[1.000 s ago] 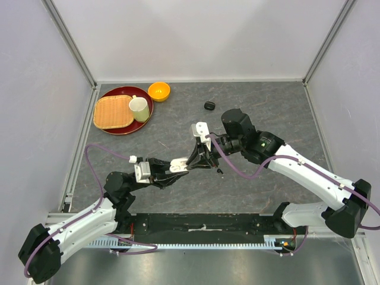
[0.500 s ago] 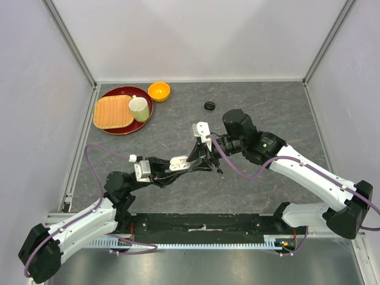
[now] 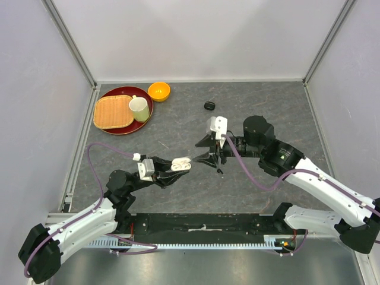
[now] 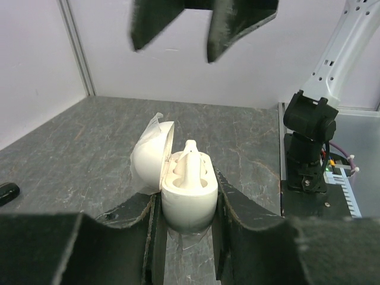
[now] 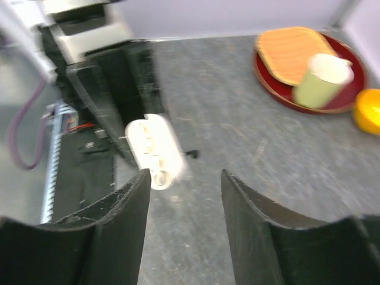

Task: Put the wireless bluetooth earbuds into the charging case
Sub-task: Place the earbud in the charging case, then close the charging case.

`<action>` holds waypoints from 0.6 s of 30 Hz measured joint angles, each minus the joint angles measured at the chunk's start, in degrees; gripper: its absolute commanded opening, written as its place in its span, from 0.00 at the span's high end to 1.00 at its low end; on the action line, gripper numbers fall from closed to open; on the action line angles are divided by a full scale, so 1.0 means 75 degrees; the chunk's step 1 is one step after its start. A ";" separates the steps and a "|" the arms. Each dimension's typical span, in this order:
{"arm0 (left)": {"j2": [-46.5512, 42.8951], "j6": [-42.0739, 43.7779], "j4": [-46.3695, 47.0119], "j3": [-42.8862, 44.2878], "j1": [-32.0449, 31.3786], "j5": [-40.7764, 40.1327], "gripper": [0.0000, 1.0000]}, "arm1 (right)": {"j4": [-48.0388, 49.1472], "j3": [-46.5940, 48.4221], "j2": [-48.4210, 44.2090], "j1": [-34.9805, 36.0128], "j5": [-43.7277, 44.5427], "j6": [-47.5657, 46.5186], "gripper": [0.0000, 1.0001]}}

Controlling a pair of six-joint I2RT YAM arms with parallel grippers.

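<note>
Grey, marbled stone-look laminate forms the table (image 3: 267,113), which is enclosed by smooth pale walls (image 3: 196,35). At the far left a round, glossy red tray (image 3: 126,132) is seen, on which a woven, straw-coloured mat (image 3: 113,111) and a pale green cylindrical cup (image 3: 139,109) are carried. Just beyond the tray's rim a small orange bowl (image 3: 158,91) is set.

Nearer the front, the left tool (image 3: 178,167) is clenched on the white charging case (image 3: 182,163), which is held above the table between the two black fingers. In the left wrist view the case (image 4: 189,199) is shown as a smooth, rounded, pebble-like plastic shell, gripped by its sides, with its lid (image 4: 149,163) hinged open to the left. A white earbud (image 4: 191,161) with a short stem is seated in one moulded socket, its stem end standing up out of the case.

Just to the right of the case, the right tool (image 3: 206,149) is held with its jaws spread apart and nothing between them; no contact with the case is seen. From the right wrist view the open case (image 5: 155,151) is seen beyond the matte black fingers (image 5: 127,202), somewhat blurred. A tiny dark object (image 3: 219,171) lies on the table beside this tool; what it is cannot be told. Farther back, a small black pebble-shaped case (image 3: 209,105) rests on the table, well apart from both tools.
</note>
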 measured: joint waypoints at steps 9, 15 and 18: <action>-0.0023 0.0012 -0.0137 0.0006 0.0000 -0.0023 0.98 | 0.1515 -0.0688 0.0323 -0.0035 0.3348 0.2428 0.35; -0.0023 0.0012 -0.0143 0.0009 0.0000 -0.0020 0.98 | 0.1813 -0.0697 0.0898 -0.0032 0.3824 0.3759 0.32; -0.0023 0.0012 -0.0146 0.0009 0.0000 -0.0020 0.98 | 0.1947 -0.0694 0.0988 -0.0032 0.3928 0.4386 0.31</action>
